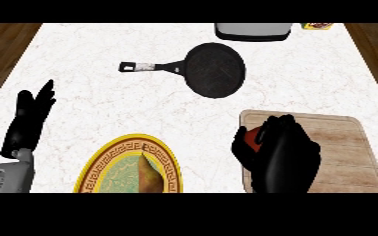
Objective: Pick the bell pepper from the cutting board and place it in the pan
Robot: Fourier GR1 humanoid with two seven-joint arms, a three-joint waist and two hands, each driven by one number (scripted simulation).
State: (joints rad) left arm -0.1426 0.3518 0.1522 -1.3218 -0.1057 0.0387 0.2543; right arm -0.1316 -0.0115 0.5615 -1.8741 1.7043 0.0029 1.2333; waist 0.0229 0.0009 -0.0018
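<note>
Right hand (pixel 284 155) sits over the left part of the wooden cutting board (pixel 336 145), fingers and thumb curled round the red bell pepper (pixel 257 136); only a small patch of red shows between thumb and fingers, the rest is hidden by the hand. Pepper is on or just above the board; cannot tell whether it has lifted clear. Judgement: a bell pepper is light, hollow and fairly stiff, with smooth waxy skin that may slide, and lobed sides that give the fingers grooves to seat in; wrapping it across its widest part, as the hand seems to, suits it better than a fingertip pinch. Black frying pan (pixel 215 70) lies up and to the left, well apart from the board, handle pointing left. Left hand (pixel 29 120) rests at the left edge, fingers straight, holding nothing. A yellow-rimmed plate (pixel 92 167) lies between the hands.
</note>
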